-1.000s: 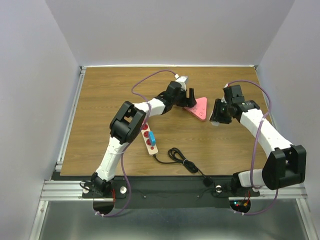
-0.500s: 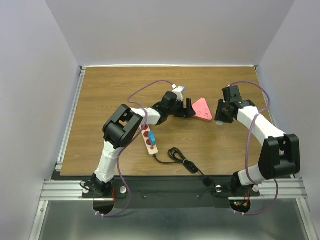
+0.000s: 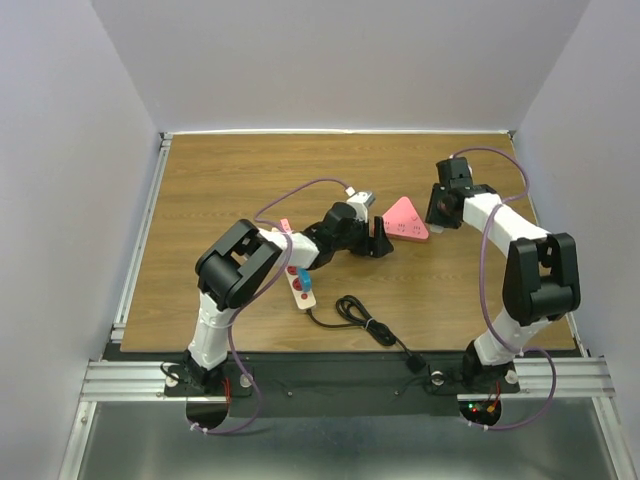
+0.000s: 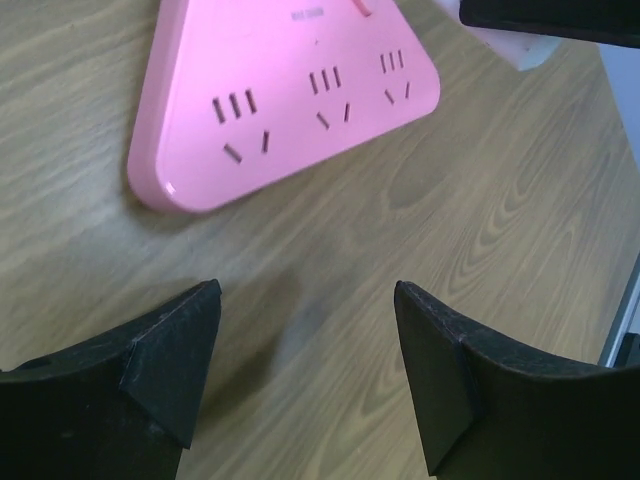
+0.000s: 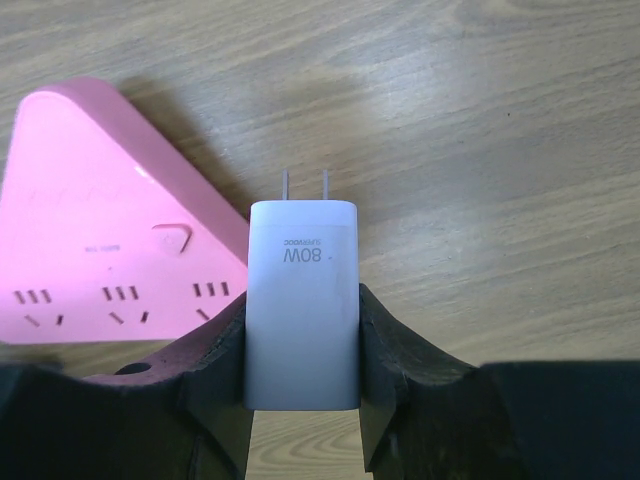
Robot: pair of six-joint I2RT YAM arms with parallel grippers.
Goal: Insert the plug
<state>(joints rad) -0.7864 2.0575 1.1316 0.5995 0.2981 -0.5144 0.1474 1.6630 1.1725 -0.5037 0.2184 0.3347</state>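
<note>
A pink triangular power strip lies flat on the wooden table, its sockets showing in the left wrist view and the right wrist view. My right gripper is shut on a white 80W charger plug, prongs pointing forward above the table, just right of the strip. My left gripper is open and empty, its fingers resting low over the bare wood just short of the strip's near corner.
A white power strip with red sockets and a blue plug lies under the left arm. Its black cable coils toward the table's front edge. Grey walls enclose the table on three sides.
The left gripper has moved away from the pink strip and drawn back toward the front. The pink strip has turned and shifted. The right gripper has moved back and down with the charger.
</note>
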